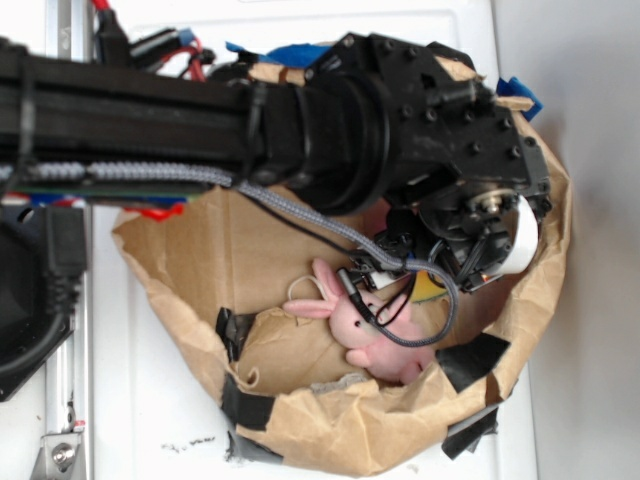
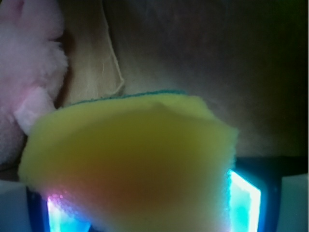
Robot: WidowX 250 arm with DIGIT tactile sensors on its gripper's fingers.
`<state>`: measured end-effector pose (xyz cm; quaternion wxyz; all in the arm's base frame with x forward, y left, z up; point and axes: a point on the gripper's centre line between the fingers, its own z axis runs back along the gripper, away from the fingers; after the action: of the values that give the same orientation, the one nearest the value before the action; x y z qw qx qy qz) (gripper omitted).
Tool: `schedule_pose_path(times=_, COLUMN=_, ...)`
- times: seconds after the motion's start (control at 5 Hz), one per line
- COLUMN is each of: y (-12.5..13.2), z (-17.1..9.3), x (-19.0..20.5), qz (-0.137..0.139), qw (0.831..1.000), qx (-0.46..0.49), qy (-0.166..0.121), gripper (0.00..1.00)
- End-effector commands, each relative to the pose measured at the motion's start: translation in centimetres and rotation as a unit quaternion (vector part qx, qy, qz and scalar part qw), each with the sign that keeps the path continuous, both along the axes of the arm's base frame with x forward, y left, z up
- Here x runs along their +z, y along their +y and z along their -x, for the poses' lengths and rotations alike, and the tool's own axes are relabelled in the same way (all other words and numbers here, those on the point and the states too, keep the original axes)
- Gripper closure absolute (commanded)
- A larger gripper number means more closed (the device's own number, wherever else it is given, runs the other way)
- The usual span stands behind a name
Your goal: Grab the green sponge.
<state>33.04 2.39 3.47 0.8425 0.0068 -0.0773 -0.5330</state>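
Yellow foam of the green sponge (image 2: pixel 130 164) fills lower frame, between open claw (image 2: pixel 145 203) pads (pink bunny (image 2: pixel 24 72) upper left); squeeze, lift straight.

Lab bench: rail-mounted robot arm (image 1: pixel 150 110)

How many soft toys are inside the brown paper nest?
1: a pink plush bunny lies near the nest's middle, beside the yellow foam sponge between the gripper's fingers. The arm may hide others.

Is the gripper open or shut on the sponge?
Open. In the wrist view the sponge fills the gap between both fingers of the gripper, beside the bunny.
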Motion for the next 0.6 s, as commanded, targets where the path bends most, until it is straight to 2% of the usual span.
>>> schedule_pose_path(times=0.0, y=-1.0, z=2.6, x=4.8, qz=0.024, qw=0.999, qx=0.024, qy=-0.032, gripper=1.00)
schedule_pose_path(times=0.2, y=-2.1, z=4.2, x=7.3, qz=0.014, qw=0.997, qx=0.071, qy=-0.024, gripper=1.00)
schedule_pose_path(times=0.4, y=-3.9, z=5.9, x=9.5, qz=-0.020, qw=0.988, qx=0.152, qy=0.014, gripper=1.00)
